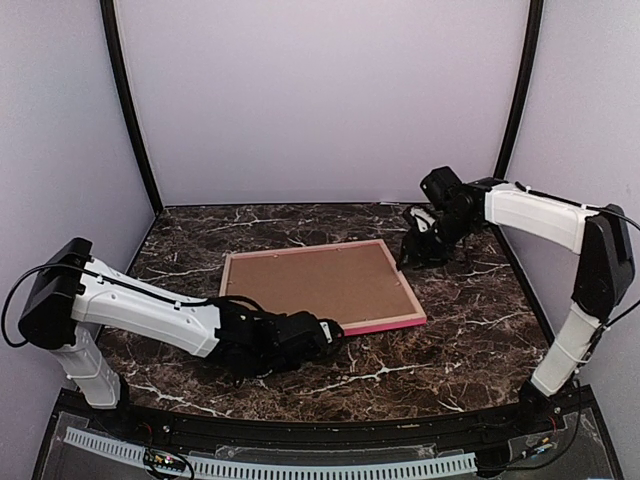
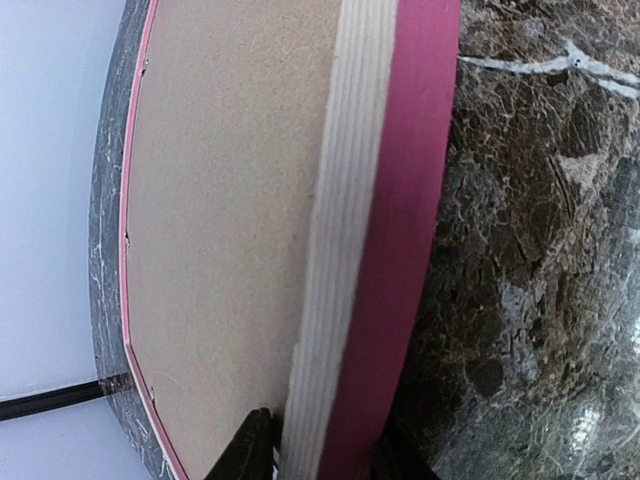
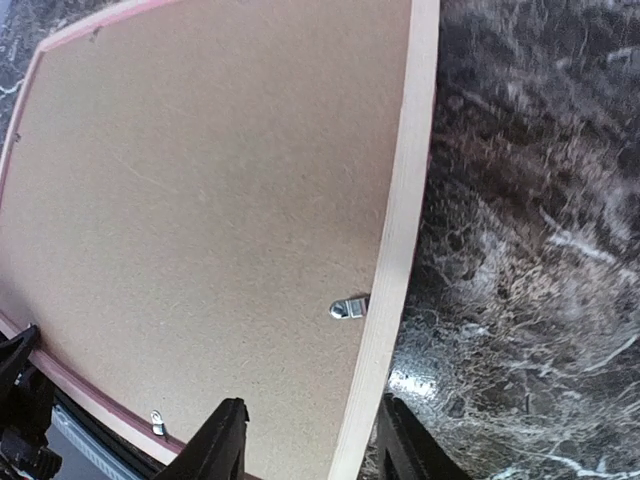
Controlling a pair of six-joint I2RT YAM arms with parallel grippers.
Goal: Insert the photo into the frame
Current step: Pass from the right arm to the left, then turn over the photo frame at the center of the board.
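The frame (image 1: 385,325) lies face down on the marble table, its pink front edge showing along the near side. A brown backing board (image 1: 320,282) fills its back. The photo is hidden from every view. My left gripper (image 1: 325,330) is at the frame's near edge. In the left wrist view its fingertips (image 2: 250,450) press on either side of the pale wood and pink rail (image 2: 400,200), shut on it. My right gripper (image 1: 415,250) is at the frame's right side rail. In the right wrist view it (image 3: 310,440) straddles the wooden rail (image 3: 405,200), open, one finger standing off over the backing board (image 3: 200,200).
Small metal clips (image 3: 350,307) hold the backing board at the rail. Dark marble table (image 1: 450,340) surrounds the frame, with lilac walls at the back and sides. Both arm bases stand at the near corners.
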